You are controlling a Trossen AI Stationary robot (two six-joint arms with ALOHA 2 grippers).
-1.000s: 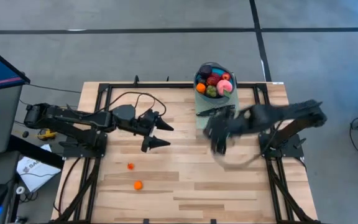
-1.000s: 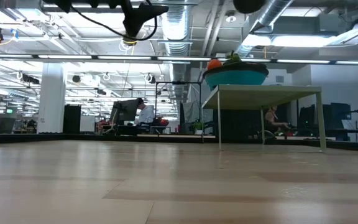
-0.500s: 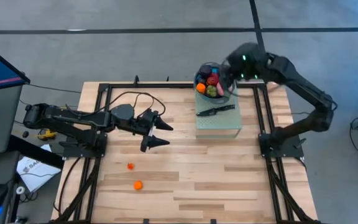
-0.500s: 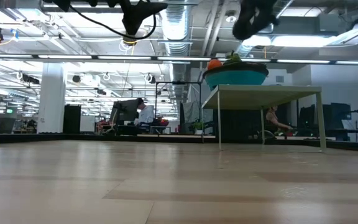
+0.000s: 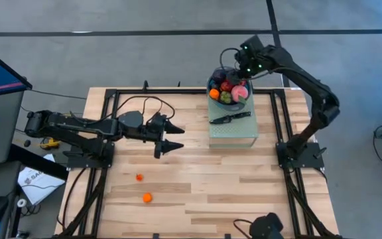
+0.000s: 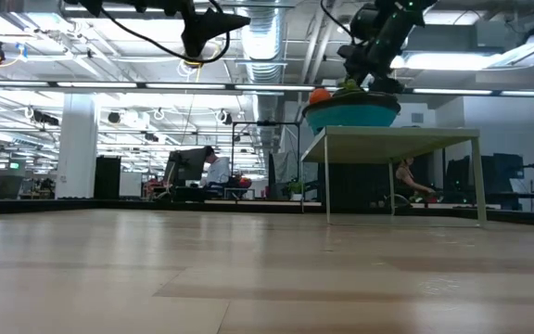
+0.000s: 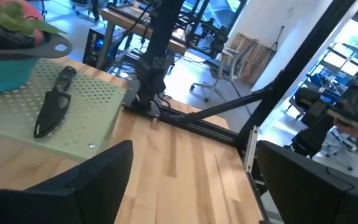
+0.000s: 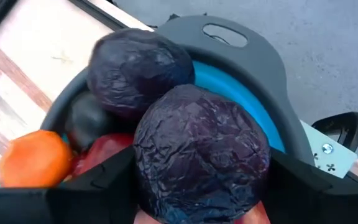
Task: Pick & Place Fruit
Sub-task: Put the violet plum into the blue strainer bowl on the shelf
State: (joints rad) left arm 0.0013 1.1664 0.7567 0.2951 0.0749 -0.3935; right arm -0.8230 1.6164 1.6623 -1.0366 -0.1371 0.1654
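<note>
Above bowl (image 5: 229, 91) on green stand (image 5: 233, 129): right claw (image 5: 239, 68) pinching dark purple fruit (image 8: 201, 152) over heaped fruit. Left claw (image 5: 176, 137) spread above mid tabletop (image 5: 204, 186). Two orange fruits (image 5: 147, 197) on tabletop near front. Knife (image 5: 230, 118) beside bowl.

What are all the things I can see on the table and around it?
Bowl: one, blue with dark rim, on the green stand at the table's far edge.
Fruit in the bowl: a pile, red, pink, green, orange, dark purple.
Small fruit: two, orange, on the bare wood near the front left.
Knife: one, black, on the stand beside the bowl.
Stand: one, pale green.
Left claw: open, empty, above the table's middle.
Right claw: over the bowl, around a dark purple fruit.
</note>
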